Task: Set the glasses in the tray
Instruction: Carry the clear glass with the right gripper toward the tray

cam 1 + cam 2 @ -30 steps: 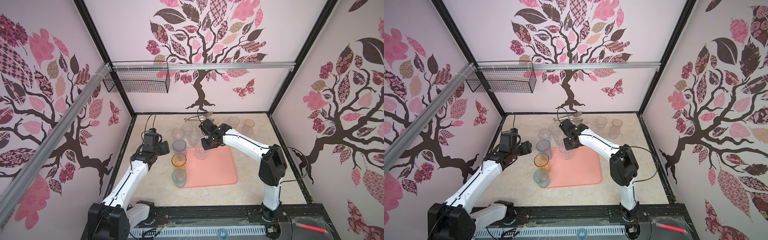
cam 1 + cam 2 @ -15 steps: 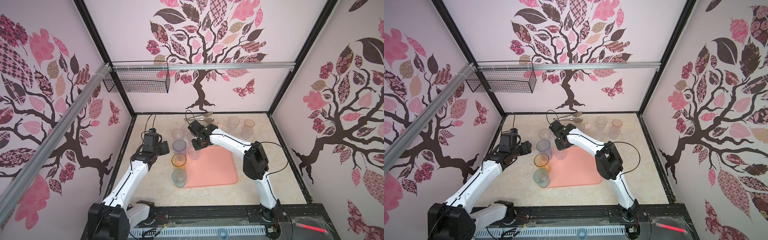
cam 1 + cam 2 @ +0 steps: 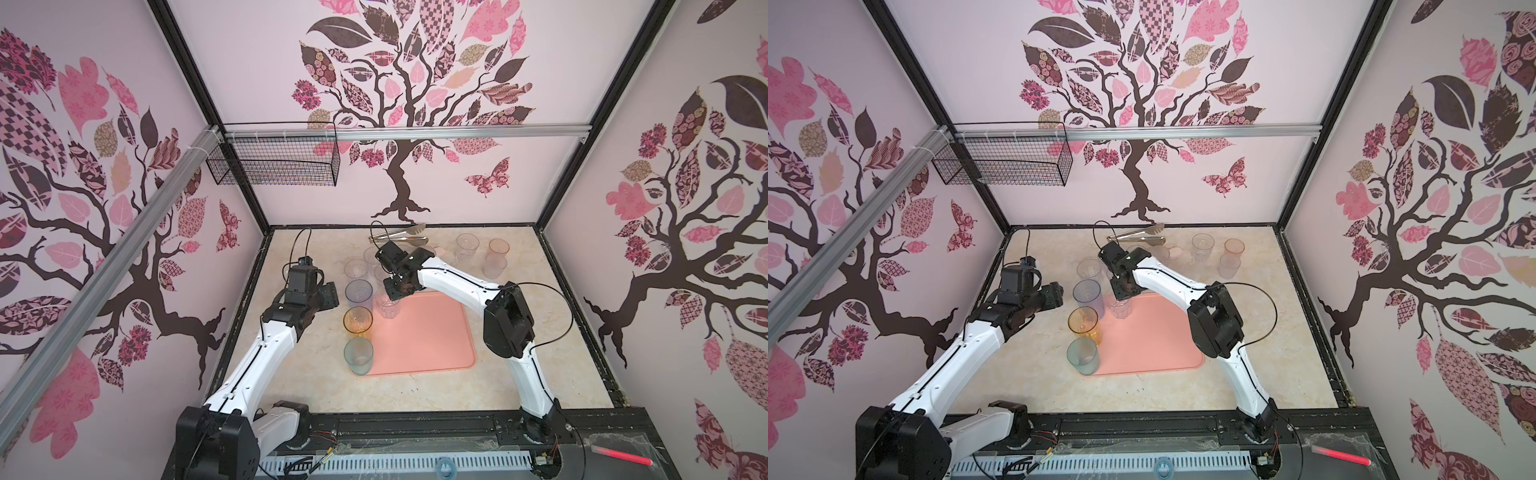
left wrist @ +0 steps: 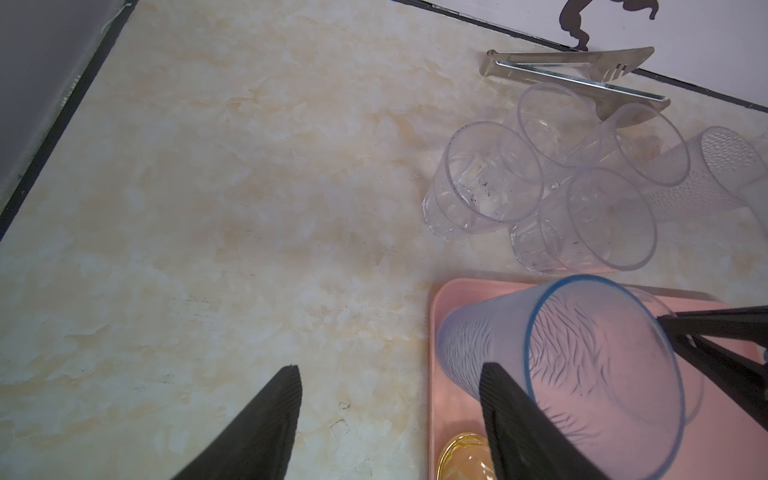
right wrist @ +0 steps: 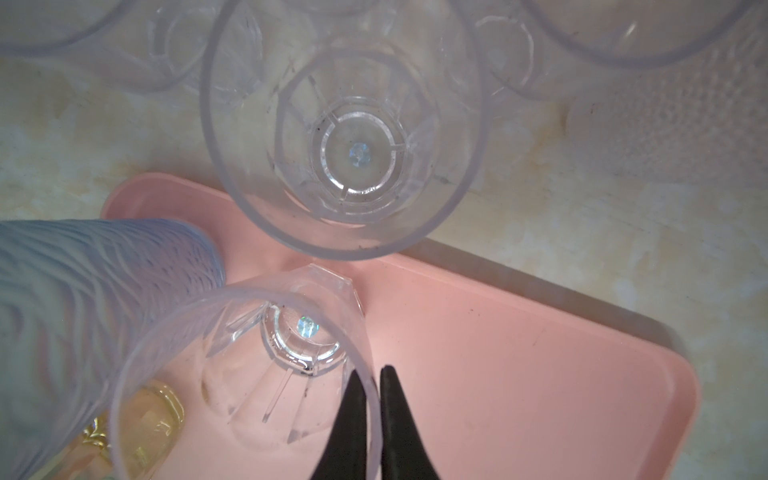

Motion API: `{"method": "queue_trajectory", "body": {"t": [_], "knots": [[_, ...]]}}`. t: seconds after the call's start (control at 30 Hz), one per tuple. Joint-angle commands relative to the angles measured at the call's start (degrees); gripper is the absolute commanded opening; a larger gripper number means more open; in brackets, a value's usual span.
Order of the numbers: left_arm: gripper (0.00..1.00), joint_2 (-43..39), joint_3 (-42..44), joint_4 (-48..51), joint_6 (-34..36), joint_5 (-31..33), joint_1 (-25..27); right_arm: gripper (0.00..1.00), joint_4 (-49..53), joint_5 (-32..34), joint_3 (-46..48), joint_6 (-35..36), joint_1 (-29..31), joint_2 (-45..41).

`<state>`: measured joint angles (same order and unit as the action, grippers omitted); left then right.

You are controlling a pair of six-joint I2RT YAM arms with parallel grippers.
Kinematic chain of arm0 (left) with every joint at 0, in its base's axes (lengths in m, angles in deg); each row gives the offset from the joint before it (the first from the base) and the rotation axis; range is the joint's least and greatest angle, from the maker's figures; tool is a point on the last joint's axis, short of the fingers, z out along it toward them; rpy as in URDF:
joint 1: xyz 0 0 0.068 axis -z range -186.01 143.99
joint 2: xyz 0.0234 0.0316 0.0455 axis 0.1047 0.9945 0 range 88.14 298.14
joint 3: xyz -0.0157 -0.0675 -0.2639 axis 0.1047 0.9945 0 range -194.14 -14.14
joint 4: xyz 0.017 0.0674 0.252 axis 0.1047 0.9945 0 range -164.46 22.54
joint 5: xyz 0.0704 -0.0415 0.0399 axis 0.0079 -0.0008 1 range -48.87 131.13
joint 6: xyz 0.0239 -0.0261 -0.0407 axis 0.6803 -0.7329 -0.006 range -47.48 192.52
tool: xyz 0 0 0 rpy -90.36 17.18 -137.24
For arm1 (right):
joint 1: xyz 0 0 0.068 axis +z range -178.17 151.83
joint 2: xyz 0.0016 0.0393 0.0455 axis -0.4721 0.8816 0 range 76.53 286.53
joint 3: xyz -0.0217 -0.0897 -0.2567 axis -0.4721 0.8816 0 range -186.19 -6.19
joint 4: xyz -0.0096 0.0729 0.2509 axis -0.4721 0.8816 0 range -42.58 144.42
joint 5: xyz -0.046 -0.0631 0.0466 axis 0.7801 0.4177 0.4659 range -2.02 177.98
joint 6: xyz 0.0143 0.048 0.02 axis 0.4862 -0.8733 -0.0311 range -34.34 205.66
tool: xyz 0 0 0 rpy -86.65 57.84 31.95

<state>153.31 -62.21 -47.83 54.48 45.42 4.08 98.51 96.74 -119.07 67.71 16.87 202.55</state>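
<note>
In a top view, the right gripper (image 3: 393,291) is reaching over the tray's (image 3: 432,336) far left corner, just above a short clear faceted glass (image 3: 387,307) that is standing upright there. The left gripper (image 3: 328,293) is hovering beside a ribbed blue glass (image 3: 358,291), jaws wide apart and empty. In the right wrist view, the fingers (image 5: 351,419) are pinching the clear glass's rim, one inside and one outside.

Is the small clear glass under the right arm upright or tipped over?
Upright. In the right wrist view the short clear faceted plastic glass has its rim up and its base flat on the salmon-pink tray.
</note>
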Motion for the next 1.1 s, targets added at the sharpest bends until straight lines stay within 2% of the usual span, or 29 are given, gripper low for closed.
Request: {"method": "queue_trajectory", "body": {"t": [0.0, 0.3, 0.47, 0.53, 0.67, 0.87, 1.07], "knots": [[0.72, -0.7, 1.3, -0.6, 0.0, 0.5, -0.2, 0.18, 0.5, -0.6, -0.7, 0.3, 0.1, 0.2], [0.72, -0.6, 0.4, 0.5, 0.3, 1.0, -0.2, 0.31, 4.4, -0.3, -6.3, 0.9, 0.2, -3.9], [0.7, -1.1, -3.8, 5.0, 0.4, 2.1, -0.2, 0.37, 7.5, -0.5, -9.2, 1.0, -1.9, -7.6], [0.69, -1.0, -6.6, 7.2, 0.0, 2.9, 0.0, 0.39, 5.6, -2.0, -6.6, -0.6, -4.8, -10.4], [0.69, -0.9, -10.2, 8.5, 2.6, 4.2, 3.9, 0.42, -7.4, -6.6, 5.7, -5.4, -10.8, -16.9], [0.71, -0.4, -9.6, 2.5, 13.1, 3.9, 15.3, 0.49, -10.1, -8.7, 1.6, -10.0, -13.1, -10.2], [0.71, 1.0, -9.8, 1.5, 13.3, 4.6, 16.3, 0.47, -8.4, -14.0, -4.4, -11.3, -12.9, -2.1]]}}
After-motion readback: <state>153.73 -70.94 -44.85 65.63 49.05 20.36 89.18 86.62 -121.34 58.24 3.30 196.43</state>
